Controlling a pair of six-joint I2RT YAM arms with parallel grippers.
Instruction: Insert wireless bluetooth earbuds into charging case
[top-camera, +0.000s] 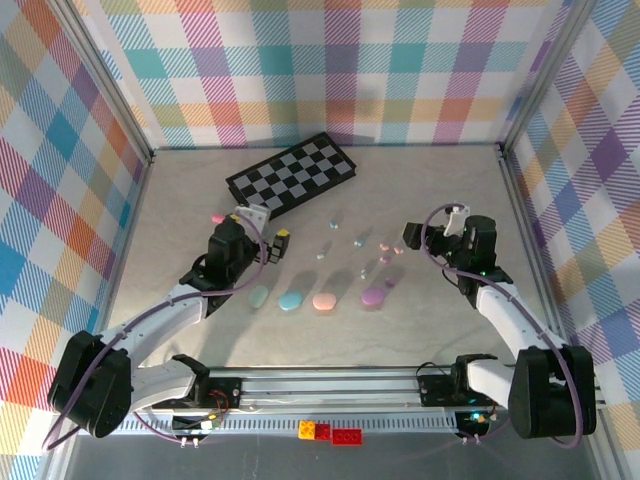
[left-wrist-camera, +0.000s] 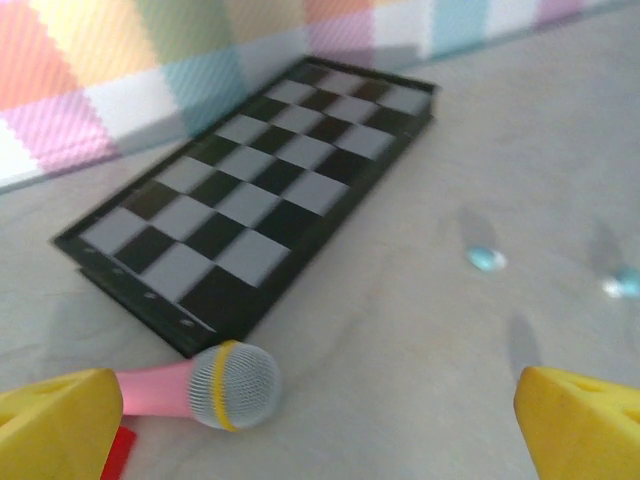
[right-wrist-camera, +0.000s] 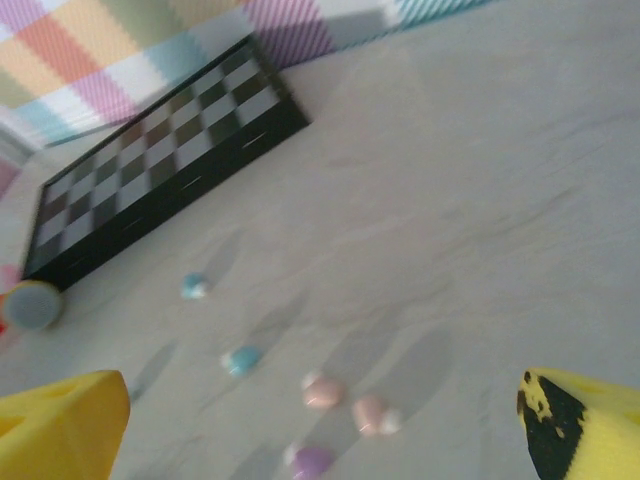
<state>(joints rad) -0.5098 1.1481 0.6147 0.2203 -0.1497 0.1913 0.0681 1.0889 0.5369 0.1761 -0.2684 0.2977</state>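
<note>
**Earbuds, tiny pastel plastic buds, all loose on the worktop; no case filled**

Both tools are spread wide and carry nothing. The left tool hangs well above the pale stone-look worktop. Its yellow fingertips frame a pink toy microphone with a grey mesh head, lying just beside the folded black-and-white chessboard. The right tool faces the scatter of earbuds from the other side, near the pink pair.

The earbuds lie strewn across the middle of the worktop, between the two tools and apart from one another. Nearer the arm bases sit four pastel oval pebble-like cases in a row: greenish, blue, peach and purple. We cannot tell whether any lid is up. No bud rests on or in a case, so we judge the task to be at its very start, with every bud left to pick and seat.

The top view gives us the row of cases and the whole layout. The right wrist view gives us the buds close up: two bluish, two pink and a purple one. The left wrist view gives us the microphone's yellow band, which from above reads as a pink sliver.
</note>
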